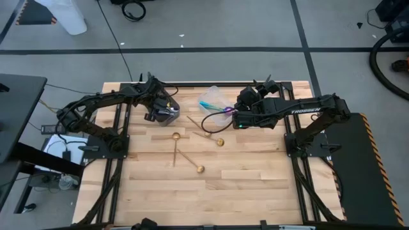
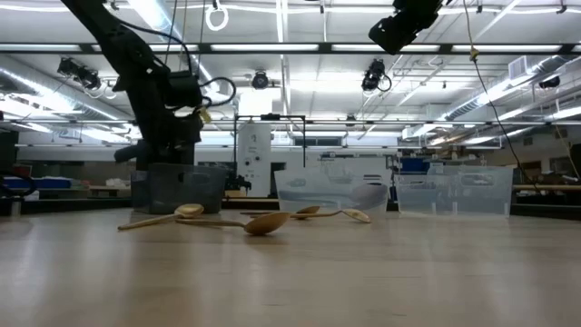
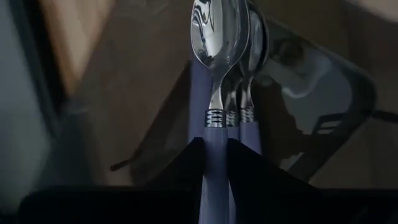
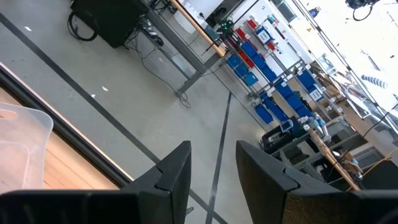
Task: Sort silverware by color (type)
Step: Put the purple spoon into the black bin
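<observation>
Low on the wooden surface (image 1: 255, 185), toward the picture's centre, four slim gold metal spoons (image 1: 176, 145) lie loose. Farther up at left, the left pincer (image 3: 214, 155) is clamped on a shiny silver spoon with a pale blue handle (image 3: 214, 81) over a dark plastic tub (image 1: 167, 114). At upper right, the right pincer (image 4: 212, 163), fingers apart and holding nothing, hangs beside a clear plastic tub (image 1: 211, 99) with iridescent spoons (image 1: 220, 112).
</observation>
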